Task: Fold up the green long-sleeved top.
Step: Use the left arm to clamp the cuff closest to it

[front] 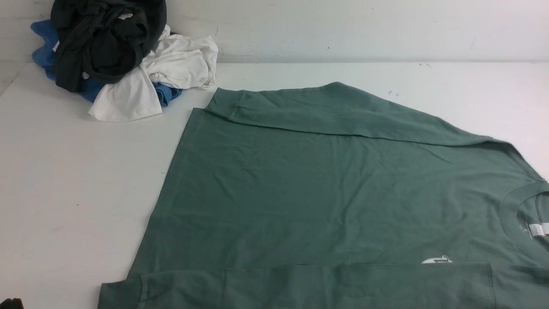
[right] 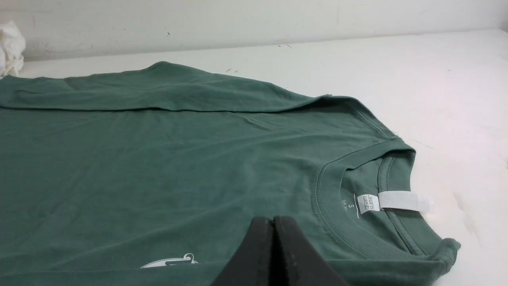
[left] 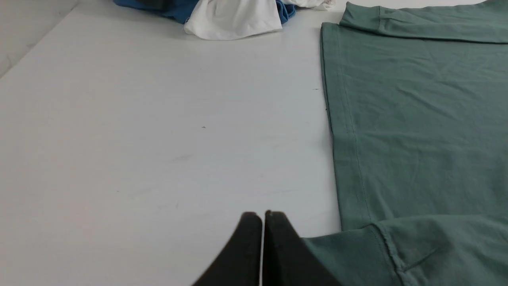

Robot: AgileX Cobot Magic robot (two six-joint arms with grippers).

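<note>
Black left gripper (left: 262, 216) and right gripper (right: 273, 220) are sitting shut and empty. The soft green long-sleeved top (front: 326, 184) is lying flat at the white table's (front: 64, 193) near edge.

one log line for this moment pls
stage: sage-green long-sleeved jersey top flat on white table, both sleeves folded in | left claw: shut, empty, beside cuff | right claw: shut, empty, by collar

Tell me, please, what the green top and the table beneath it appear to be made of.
The green long-sleeved top looks like soft, matte knit fabric, probably cotton jersey: fine creases, a ribbed neckband. The table looks like hard, smooth white board, perhaps painted or laminated: faint scuffs, slight sheen.
</note>
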